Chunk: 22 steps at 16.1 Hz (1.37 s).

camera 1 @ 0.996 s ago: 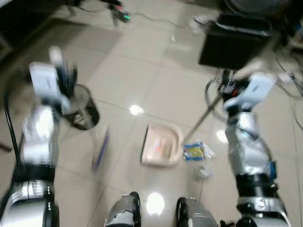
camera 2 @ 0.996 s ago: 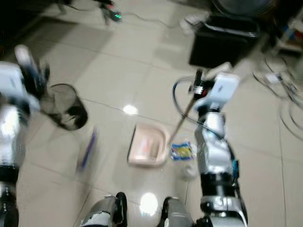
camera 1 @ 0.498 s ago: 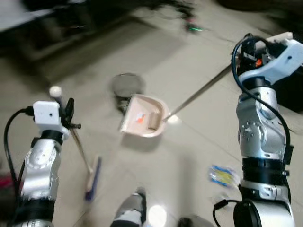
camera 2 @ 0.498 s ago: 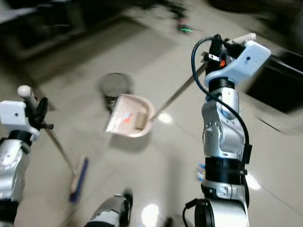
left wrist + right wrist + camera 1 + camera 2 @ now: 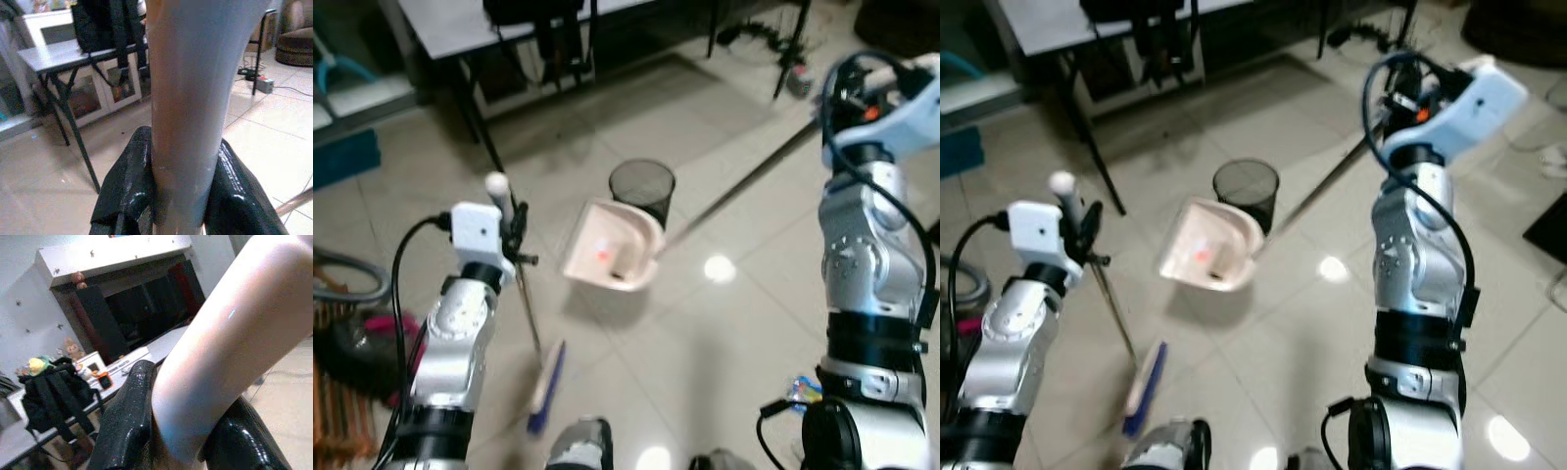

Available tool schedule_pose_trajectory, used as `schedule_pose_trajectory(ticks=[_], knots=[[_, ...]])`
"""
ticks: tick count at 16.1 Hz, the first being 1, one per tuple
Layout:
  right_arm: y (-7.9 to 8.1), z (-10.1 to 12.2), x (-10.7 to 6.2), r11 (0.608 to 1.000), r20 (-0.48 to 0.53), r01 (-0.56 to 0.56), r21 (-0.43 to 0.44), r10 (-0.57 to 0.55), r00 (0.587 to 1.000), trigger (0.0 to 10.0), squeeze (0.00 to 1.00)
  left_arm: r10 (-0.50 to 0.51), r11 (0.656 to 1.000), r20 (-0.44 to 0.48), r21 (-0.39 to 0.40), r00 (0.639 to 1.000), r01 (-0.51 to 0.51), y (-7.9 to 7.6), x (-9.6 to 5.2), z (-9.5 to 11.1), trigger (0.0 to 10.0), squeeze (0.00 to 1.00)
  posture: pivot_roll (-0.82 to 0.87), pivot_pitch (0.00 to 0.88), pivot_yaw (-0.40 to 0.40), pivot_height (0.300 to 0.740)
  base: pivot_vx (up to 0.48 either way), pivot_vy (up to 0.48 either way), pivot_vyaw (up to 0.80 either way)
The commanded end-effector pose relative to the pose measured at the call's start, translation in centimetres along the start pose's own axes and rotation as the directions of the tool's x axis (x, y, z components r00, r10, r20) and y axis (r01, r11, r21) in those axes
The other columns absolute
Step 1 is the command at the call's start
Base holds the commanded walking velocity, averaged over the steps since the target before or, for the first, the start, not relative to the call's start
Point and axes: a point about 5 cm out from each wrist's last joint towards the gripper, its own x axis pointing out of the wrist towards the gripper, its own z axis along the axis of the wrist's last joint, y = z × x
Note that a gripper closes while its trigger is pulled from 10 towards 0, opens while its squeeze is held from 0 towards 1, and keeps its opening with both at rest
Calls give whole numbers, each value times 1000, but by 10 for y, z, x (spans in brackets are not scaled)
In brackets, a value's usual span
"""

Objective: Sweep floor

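Observation:
My left gripper is shut on the thin broom handle, fingers clamped around it. The blue-and-cream broom head rests on the tiles near my feet. High on the right, my right gripper is shut on the long dustpan handle. That handle slopes down to the cream dustpan, which hangs tilted off the floor just in front of the black mesh bin. Small reddish and brown bits lie inside the pan.
A grey table on black legs, with a black backpack on it, stands behind the bin. Cables and a power strip lie at the back right. A blue-yellow packet lies by my right leg. A grey hose and clutter sit at the left.
The camera has swung left, bringing the table into view. The dustpan has come up off the floor from beside the packet to the bin. The broom stays in my left gripper.

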Motion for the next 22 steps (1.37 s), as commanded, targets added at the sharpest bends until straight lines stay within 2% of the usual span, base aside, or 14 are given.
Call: schedule_pose_trajectory(ticks=[1, 7, 22], knots=[[8, 22, 1, 1000, 90, -24, 13, 23, 996, 10000, 0, -7, 1000, 42, 22, 999, 6, -3, 1, 11, 10000, 0, -10, 78, 58, 740, 394, 0, 0], [11, 23, 2, 1000, 94, -19, 0, 19, 995, 10000, 0, 31, 999, 30, 25, 999, -32, -3, -3, 13, 10000, 0, -3, 85, 43, 740, 428, 0, 0], [7, 20, 1, 1000, 79, -5, -10, 6, 997, 10000, 0, 27, 1000, 10, 4, 1000, -27, -8, -6, 11, 10000, 0, -6, 90, 43, 740, 475, 0, 0]])
